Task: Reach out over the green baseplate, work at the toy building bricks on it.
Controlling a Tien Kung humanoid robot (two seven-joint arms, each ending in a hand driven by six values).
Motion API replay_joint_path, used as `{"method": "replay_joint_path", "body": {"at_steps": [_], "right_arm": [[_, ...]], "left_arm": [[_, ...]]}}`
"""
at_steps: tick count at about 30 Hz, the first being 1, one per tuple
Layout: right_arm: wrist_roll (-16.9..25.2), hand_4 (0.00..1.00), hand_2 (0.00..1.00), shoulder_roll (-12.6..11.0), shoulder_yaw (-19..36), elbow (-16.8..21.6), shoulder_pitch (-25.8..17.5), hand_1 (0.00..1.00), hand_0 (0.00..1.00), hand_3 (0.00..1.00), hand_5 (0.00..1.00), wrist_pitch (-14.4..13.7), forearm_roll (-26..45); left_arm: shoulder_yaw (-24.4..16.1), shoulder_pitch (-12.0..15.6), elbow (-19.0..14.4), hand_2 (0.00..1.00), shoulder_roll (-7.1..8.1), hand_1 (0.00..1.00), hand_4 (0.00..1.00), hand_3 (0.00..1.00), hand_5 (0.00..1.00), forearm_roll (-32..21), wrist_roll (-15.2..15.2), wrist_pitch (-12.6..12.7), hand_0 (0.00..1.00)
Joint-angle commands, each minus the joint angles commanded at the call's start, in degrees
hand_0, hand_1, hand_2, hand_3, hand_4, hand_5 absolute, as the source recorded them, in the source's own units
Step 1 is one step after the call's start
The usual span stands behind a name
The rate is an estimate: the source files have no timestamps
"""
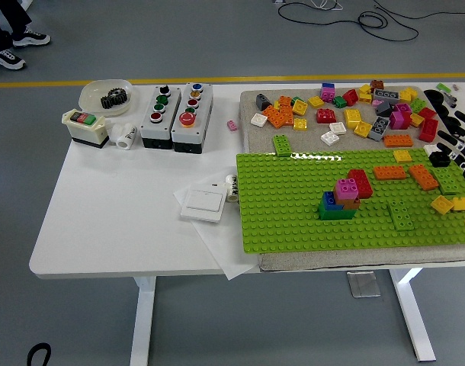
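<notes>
**Q:** One plate, how many builds on it, and why laid out like that?

**Op:** One green baseplate [293,206] on a grey mat, at the near right of the white table [118,221]. I read that as a placement for my reach: it sits on the side my right arm enters from. One small stack [343,198] stands near the plate's middle: green base, blue and orange above, pink on top. Item: a flat green brick [402,216] just right of it, pressed to the studs. Items: orange bricks [408,174] and yellow bricks [450,203] lie toward the right edge, apart from the stack.

**Q:** Stock behind it?

**Op:** Loose bricks [347,107] spread over the far strip of the mat, mixed colours, none joined that I can see. I judge it a supply pile kept off the plate so the studs stay free.

**Q:** Your hand?

**Op:** Right hand [455,133] at the frame's right edge, over the plate's far right corner and the pile's end. Fingers spread, holding nothing. Left arm not visible.

**Q:** Anything else logged?

**Op:** Left half of the table: a white switch [203,203] beside the plate, two button boxes [175,114], a dish with a gear [106,95] farther back. Not part of my job.
</notes>
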Motion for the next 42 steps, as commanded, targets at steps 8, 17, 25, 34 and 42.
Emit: {"method": "replay_joint_path", "body": {"at_steps": [8,17,25,34,42], "right_arm": [[-0.2,0.998,0.847,0.0,-0.3,-0.5,-0.1,0.837,0.938,0.86,0.998,-0.9,-0.8],[0.4,0.998,0.838,0.0,-0.4,-1.3,-0.1,0.831,0.925,0.845,0.987,-1.8,-3.2],[0.6,0.998,0.836,-0.1,-0.4,-1.5,0.1,0.83,0.918,0.843,0.981,-2.1,-4.3],[0.8,0.998,0.832,-0.1,-0.9,-1.9,0.1,0.828,0.914,0.839,0.979,-2.8,-5.5],[0.9,0.998,0.822,-0.1,-1.6,-2.1,0.1,0.823,0.895,0.83,0.905,-3.3,-7.4]], "left_arm": [[0.1,0.0,0.0,0.707,-0.11,0.737,0.666,0.597,0.608,0.0,-0.1,0.3,0.745],[0.2,-0.2,0.0,0.705,-0.04,0.737,0.666,0.597,0.608,-0.1,-0.2,0.5,0.742],[0.2,-0.3,0.0,0.707,-0.09,0.737,0.666,0.597,0.608,0.0,-0.1,0.4,0.746],[0.4,-0.2,0.0,0.706,-0.16,0.737,0.665,0.597,0.607,-0.2,-0.2,0.5,0.746],[0.2,0.0,0.0,0.705,-0.12,0.735,0.666,0.597,0.608,0.1,-0.1,0.6,0.743]]}}
